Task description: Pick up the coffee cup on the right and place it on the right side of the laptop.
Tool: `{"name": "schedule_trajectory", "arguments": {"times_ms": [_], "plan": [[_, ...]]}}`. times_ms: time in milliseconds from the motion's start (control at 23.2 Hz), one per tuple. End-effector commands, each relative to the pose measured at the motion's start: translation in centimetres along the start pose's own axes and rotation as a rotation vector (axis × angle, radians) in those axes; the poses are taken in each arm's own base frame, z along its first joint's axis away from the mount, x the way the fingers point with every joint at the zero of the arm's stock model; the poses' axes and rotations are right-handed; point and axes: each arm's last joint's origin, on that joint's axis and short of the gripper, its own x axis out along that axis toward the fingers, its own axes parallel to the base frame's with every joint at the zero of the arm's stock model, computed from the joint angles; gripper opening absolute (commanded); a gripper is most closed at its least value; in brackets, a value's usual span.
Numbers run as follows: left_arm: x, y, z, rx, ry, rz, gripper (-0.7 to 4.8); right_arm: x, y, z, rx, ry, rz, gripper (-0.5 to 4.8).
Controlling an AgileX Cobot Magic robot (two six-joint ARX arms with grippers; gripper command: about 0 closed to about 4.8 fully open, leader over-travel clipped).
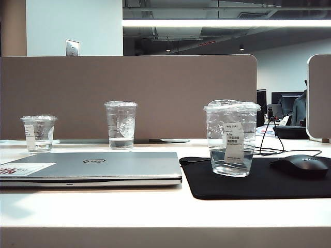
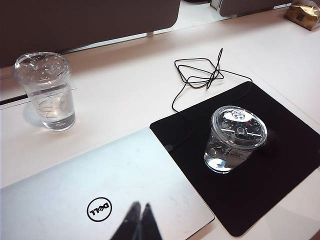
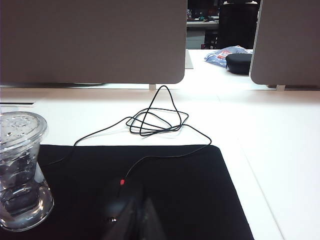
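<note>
1. The left pincer (image 2: pixel 140 220) is seen in the left wrist view above the lid of the laptop (image 2: pixel 100 195), its dark fingertips drawn together with nothing between them.
2. The right pincer (image 3: pixel 136 220) is seen in the right wrist view high over the table, short of the black mouse (image 3: pixel 116 200), its fingertips close together and gripping nothing.
3. The coffee cup (image 1: pixel 232 138) is stood upright on the black mat (image 1: pixel 269 183), beside the right pincer and apart from it, with a little clear liquid in it.
4. The cup is placed just beside the laptop's right edge, ahead of the left pincer and off to its right.
5. A coiled black cable (image 3: pixel 157 120) is laid on the tabletop (image 3: pixel 260 130) ahead of the right pincer.
6. Another clear cup (image 2: pixel 46 90) is stood beyond the laptop, well apart from the left pincer.
</note>
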Motion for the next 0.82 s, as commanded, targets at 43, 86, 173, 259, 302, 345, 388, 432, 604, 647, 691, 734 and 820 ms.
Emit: {"name": "schedule_trajectory", "arguments": {"times_ms": [43, 86, 173, 259, 302, 345, 388, 432, 604, 647, 691, 734, 820], "plan": [[-0.2, 0.0, 0.3, 0.006, -0.017, -0.002, -0.05, 0.0, 0.0, 0.3, 0.003, -0.023, 0.005, 0.26], [-0.2, 0.0, 0.3, 0.006, -0.017, -0.001, -0.05, 0.0, 0.0, 0.3, 0.003, -0.023, 0.005, 0.26], [-0.2, 0.0, 0.3, 0.006, -0.017, -0.002, -0.05, 0.0, 0.0, 0.3, 0.003, -0.022, 0.003, 0.26], [-0.2, 0.0, 0.3, 0.006, -0.017, -0.001, -0.05, 0.0, 0.0, 0.3, 0.003, -0.022, 0.003, 0.26], [-0.2, 0.0, 0.3, 0.006, -0.017, -0.001, -0.05, 0.0, 0.0, 0.3, 0.003, -0.022, 0.003, 0.26], [-0.2, 0.0, 0.3, 0.006, -0.017, -0.001, -0.05, 0.0, 0.0, 0.3, 0.003, -0.022, 0.003, 0.26], [-0.2, 0.0, 0.3, 0.006, -0.017, -0.001, -0.05, 0.0, 0.0, 0.3, 0.003, -0.022, 0.003, 0.26], [-0.2, 0.0, 0.3, 0.006, -0.017, -0.001, -0.05, 0.0, 0.0, 0.3, 0.003, -0.022, 0.003, 0.26], [-0.4, 0.1, 0.4, 0.007, -0.040, 0.043, -0.05, 0.0, 0.0, 0.3, 0.003, -0.022, 0.003, 0.26], [-0.6, 0.2, 0.5, 0.007, -0.046, 0.056, -0.05, 0.0, 0.0, 0.3, 0.003, -0.022, 0.003, 0.26], [-0.8, 0.2, 0.5, 0.006, -0.053, 0.061, -0.06, 0.0, 0.0, 0.3, 0.003, -0.022, 0.003, 0.26], [-1.0, 0.3, 0.5, 0.005, -0.061, 0.082, -0.06, 0.0, 0.0, 0.3, 0.003, -0.022, 0.003, 0.26], [-1.4, 0.6, 0.5, 0.003, -0.088, 0.102, -0.06, 0.0, 0.0, 0.3, 0.003, -0.022, 0.003, 0.26]]}}
